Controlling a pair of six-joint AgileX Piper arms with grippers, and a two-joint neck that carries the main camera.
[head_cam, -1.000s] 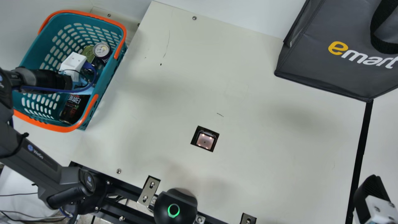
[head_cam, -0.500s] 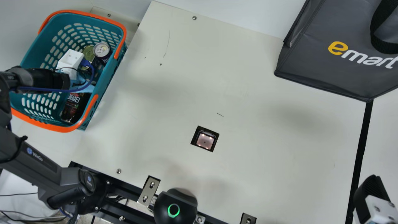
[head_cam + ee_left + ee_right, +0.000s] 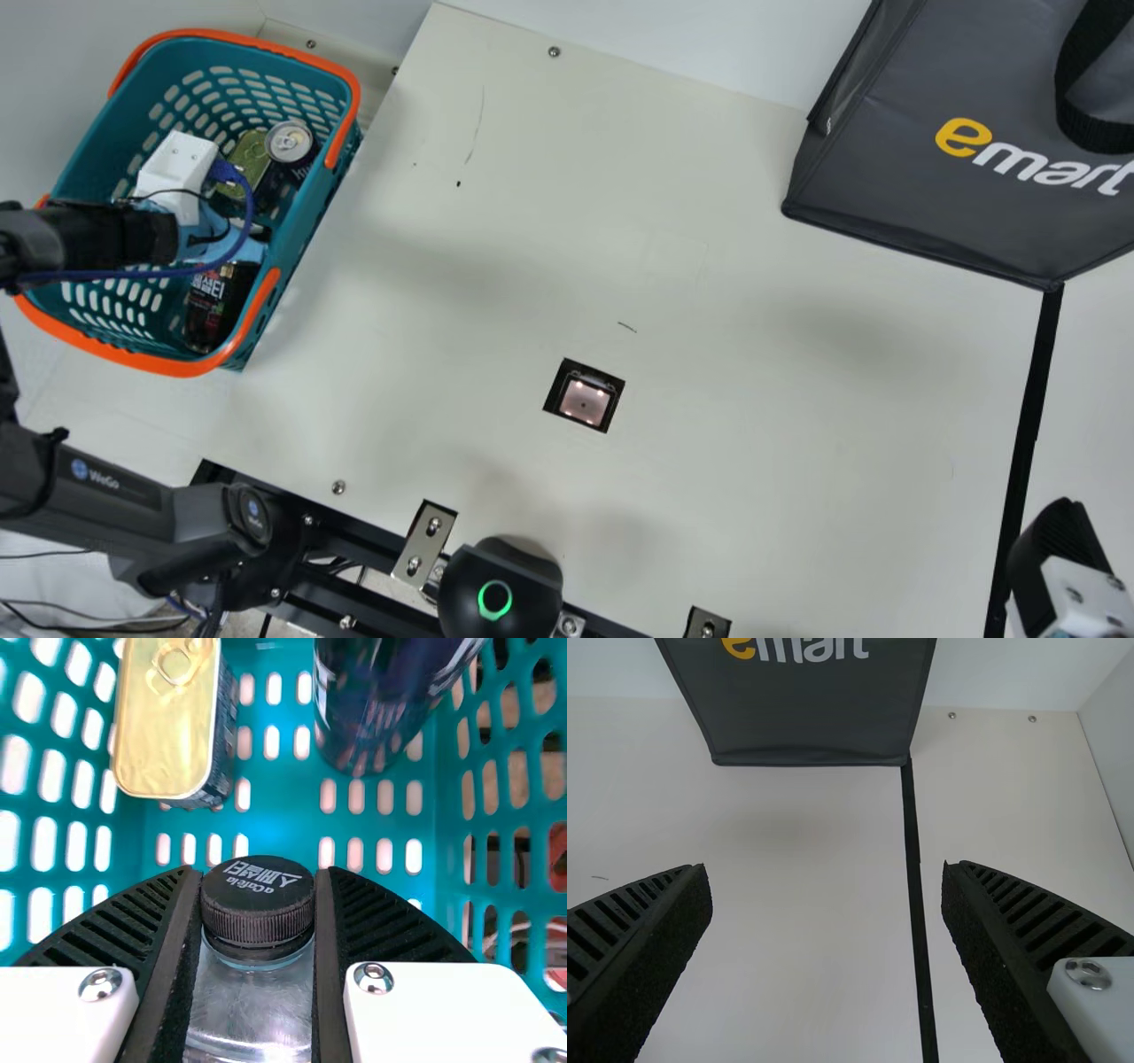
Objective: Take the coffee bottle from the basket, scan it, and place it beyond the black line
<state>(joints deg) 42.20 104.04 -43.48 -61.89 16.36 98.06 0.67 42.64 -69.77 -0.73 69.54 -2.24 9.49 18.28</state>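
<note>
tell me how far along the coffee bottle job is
Nothing looks finished yet. In hand: the left gripper has its jaws closed on the coffee bottle at its cap, inside the basket. Left: lifting it out, scanning it at the lit window, placing it beyond the black line.

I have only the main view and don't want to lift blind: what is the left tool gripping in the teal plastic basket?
Observer: The left tool has its fingers against both sides of the coffee bottle, right at its black ribbed cap.
Operator: And the right tool, near the black tape line?
Observer: Its fingers stand wide apart, gripping nothing.
</note>
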